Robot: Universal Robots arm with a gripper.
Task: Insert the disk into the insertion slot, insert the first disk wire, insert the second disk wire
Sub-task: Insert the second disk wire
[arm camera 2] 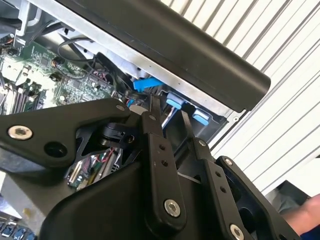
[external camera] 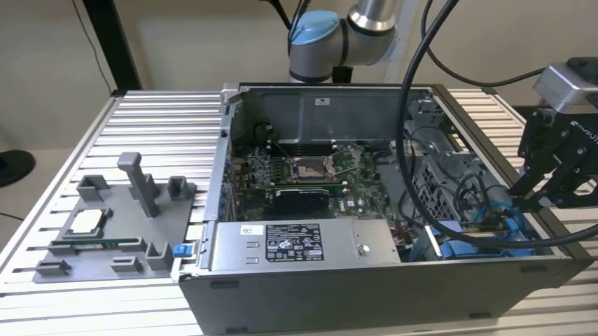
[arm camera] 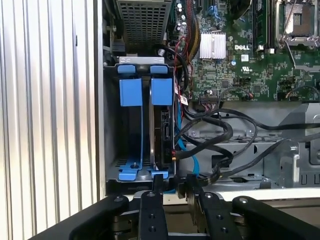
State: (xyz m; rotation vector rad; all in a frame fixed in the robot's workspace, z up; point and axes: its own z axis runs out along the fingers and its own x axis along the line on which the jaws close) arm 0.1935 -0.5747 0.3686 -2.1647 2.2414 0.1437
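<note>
The insertion slot [arm camera: 134, 131] is a grey bay with blue rails at the corner of the open computer case [external camera: 374, 294]. The disk [arm camera: 162, 131] stands edge-on inside it, its blue carrier tab [arm camera: 161, 91] level with the neighbouring tab. A blue wire [arm camera: 179, 145] and black wires [arm camera: 216, 134] hang loose right beside the disk. My gripper [arm camera: 172, 184] hovers over the case wall by the bay, at the exterior view's right [external camera: 545, 198]. Its fingers [arm camera 2: 156, 115] stand open, and I see nothing between them.
The motherboard [arm camera: 240, 55] fills the case floor. A grey metal box with a sticker [external camera: 290, 246] lies along the front wall. A grey fixture [external camera: 103, 231] with small parts sits on the slatted table [external camera: 159, 126] at the exterior view's left. Thick black cables [external camera: 416, 140] drape over the case.
</note>
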